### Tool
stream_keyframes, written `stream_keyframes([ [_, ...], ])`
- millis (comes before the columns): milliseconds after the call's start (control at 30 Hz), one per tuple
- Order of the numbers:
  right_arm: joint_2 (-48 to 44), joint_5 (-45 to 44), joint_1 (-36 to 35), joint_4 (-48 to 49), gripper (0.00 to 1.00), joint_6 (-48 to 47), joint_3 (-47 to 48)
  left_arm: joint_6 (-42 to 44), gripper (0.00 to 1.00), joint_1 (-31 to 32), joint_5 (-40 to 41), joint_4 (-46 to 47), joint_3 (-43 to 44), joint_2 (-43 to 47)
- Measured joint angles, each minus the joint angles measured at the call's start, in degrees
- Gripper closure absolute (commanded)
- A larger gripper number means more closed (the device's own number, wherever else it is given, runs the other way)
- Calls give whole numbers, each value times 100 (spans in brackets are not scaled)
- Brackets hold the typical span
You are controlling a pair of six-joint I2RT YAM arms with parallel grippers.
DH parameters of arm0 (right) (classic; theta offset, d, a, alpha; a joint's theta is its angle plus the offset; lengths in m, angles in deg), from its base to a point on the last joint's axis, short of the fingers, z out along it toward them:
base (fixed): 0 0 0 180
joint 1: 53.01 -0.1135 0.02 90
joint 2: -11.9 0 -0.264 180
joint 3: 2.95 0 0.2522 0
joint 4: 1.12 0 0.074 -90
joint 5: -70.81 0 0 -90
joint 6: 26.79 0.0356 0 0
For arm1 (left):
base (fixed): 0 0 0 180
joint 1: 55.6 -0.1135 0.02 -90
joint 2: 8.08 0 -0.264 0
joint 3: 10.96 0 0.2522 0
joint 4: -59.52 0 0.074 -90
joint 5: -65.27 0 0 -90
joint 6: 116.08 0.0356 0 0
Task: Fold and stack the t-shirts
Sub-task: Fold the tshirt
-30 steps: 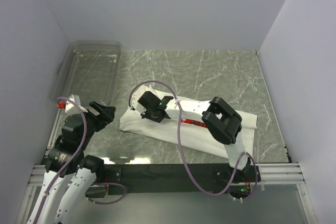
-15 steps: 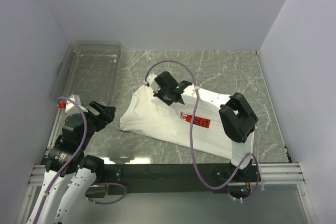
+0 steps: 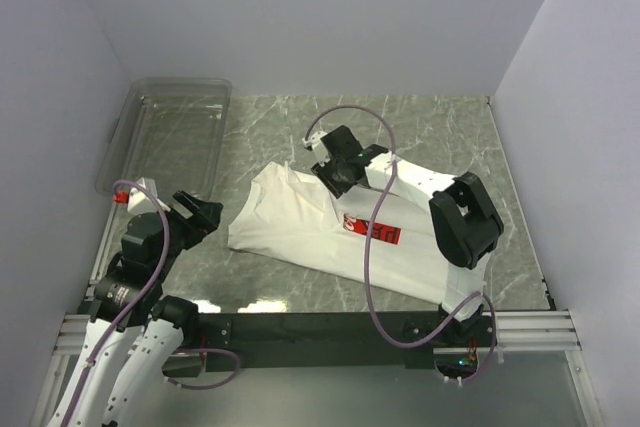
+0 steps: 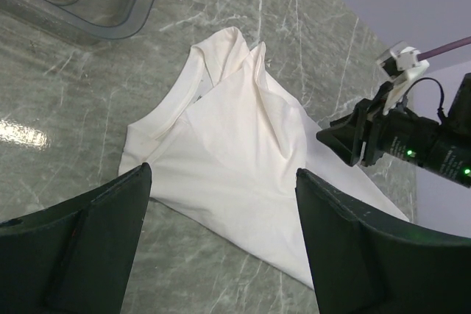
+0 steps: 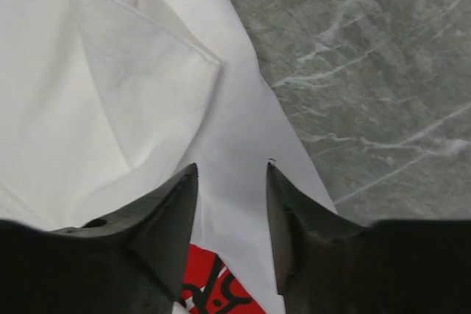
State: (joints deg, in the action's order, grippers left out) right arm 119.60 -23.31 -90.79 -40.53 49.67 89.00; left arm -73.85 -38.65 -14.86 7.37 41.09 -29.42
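Note:
A white t-shirt [image 3: 300, 222] with a red print [image 3: 372, 231] lies partly spread on the marble table, neck end to the left. My right gripper [image 3: 338, 175] hovers over its far edge with jaws open; in the right wrist view [image 5: 232, 167] white cloth [image 5: 110, 108] and the red print [image 5: 213, 292] lie below the empty jaws. My left gripper [image 3: 205, 212] is open and empty left of the shirt, above bare table. The left wrist view [image 4: 221, 170] looks over the shirt [image 4: 243, 152] toward the right gripper [image 4: 353, 137].
A clear plastic bin [image 3: 170, 137] stands at the far left against the wall; its corner shows in the left wrist view [image 4: 125, 27]. White walls close in the table on three sides. The right arm's purple cable loops over the shirt.
My right gripper moved from the shirt's left part up and to the right, and the shirt still lies partly spread with the red print showing. The left arm barely moved.

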Motion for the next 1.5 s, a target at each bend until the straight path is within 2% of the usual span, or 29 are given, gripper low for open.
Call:
stream_keyframes([
  [100, -85, 717, 175, -68, 42, 144, 26, 2, 16, 0, -24, 28, 0, -46],
  [333, 245, 1840, 243, -229, 43, 509, 387, 0, 16, 0, -103, 79, 0, -68],
  [667, 754, 2140, 439, -380, 48, 752, 669, -2, 17, 0, -140, 101, -2, -133],
  [733, 807, 2166, 463, -398, 51, 778, 767, -2, 16, 0, -149, 105, -2, -138],
  [833, 905, 2208, 487, -396, 63, 813, 866, -2, 16, 0, -149, 107, -2, -138],
  [867, 927, 2225, 496, -400, 71, 815, 870, -2, 16, 0, -149, 105, -2, -138],
  [1000, 979, 2293, 538, -400, 89, 837, 870, -4, 16, 0, -149, 109, -2, -138],
  [1200, 964, 2369, 776, -369, 100, 909, 833, -2, 16, 0, -149, 111, -2, -140],
  [1400, 625, 2350, 1084, -262, 100, 992, 483, -2, 16, 0, -149, 114, -2, -140],
  [1433, 562, 2350, 1123, -267, 98, 1010, 452, -2, 16, 0, -149, 114, -2, -142],
  [1467, 522, 2376, 1161, -249, 90, 1016, 439, -2, 16, 0, -149, 116, -2, -142],
  [1500, 494, 2406, 1185, -234, 77, 1043, 439, -2, 16, 0, -149, 116, -2, -142],
])
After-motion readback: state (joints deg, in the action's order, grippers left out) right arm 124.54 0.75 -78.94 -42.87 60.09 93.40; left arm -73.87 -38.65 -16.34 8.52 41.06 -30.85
